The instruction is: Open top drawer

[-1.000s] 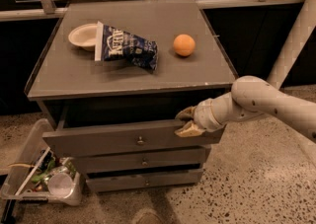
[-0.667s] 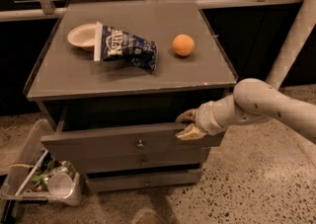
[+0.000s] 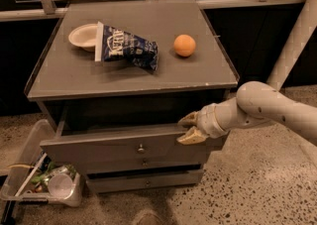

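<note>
The top drawer (image 3: 109, 147) is the wide grey front with a small round metal knob (image 3: 141, 148). It stands pulled partway out from under the cabinet top, with a dark gap above it. My gripper (image 3: 188, 127) is at the drawer's upper right edge, one finger (image 3: 189, 118) above the rim and one finger (image 3: 192, 138) against the front. My pale arm (image 3: 267, 107) reaches in from the right. Two narrower drawer fronts (image 3: 146, 182) sit below.
On the cabinet top (image 3: 148, 70) lie a white bowl (image 3: 83, 36), a blue chip bag (image 3: 126, 48) and an orange (image 3: 184, 45). A clear bin of trash (image 3: 44, 184) stands on the floor at lower left. A metal rail (image 3: 148, 6) runs behind.
The top drawer has come further out toward the front, and my gripper has moved with its right edge.
</note>
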